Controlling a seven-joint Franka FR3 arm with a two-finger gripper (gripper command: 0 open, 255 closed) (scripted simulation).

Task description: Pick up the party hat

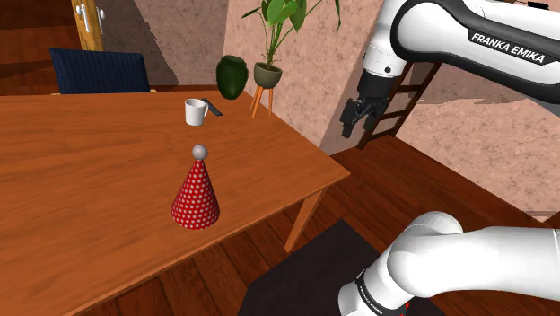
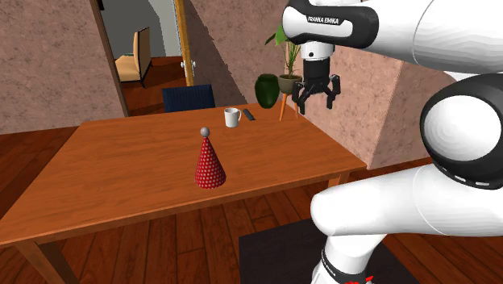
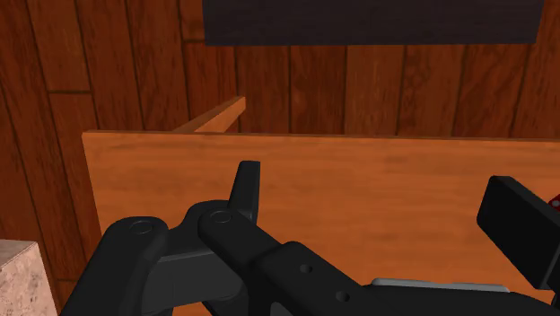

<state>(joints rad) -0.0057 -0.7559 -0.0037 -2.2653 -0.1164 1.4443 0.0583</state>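
The party hat [image 1: 196,197] [image 2: 209,168] is a red cone with white dots and a grey ball on its tip. It stands upright on the wooden table [image 1: 81,188] [image 2: 121,173], near the front edge. My black gripper [image 1: 359,126] [image 2: 318,101] hangs open in the air, high above the table's end toward the shoulder view's right, well apart from the hat. Seen from the wrist, the gripper [image 3: 386,211] has its fingers wide apart over the table top [image 3: 359,166], with nothing between them. A red sliver of the hat [image 3: 554,208] peeks past one finger.
A white mug [image 1: 195,111] [image 2: 232,117] and a dark flat object [image 1: 214,109] sit at the table's far side. Beyond stand a green vase [image 1: 231,76], a potted plant [image 1: 267,72] on a stand and a blue chair [image 1: 99,70]. A dark mat [image 1: 296,278] lies at my base.
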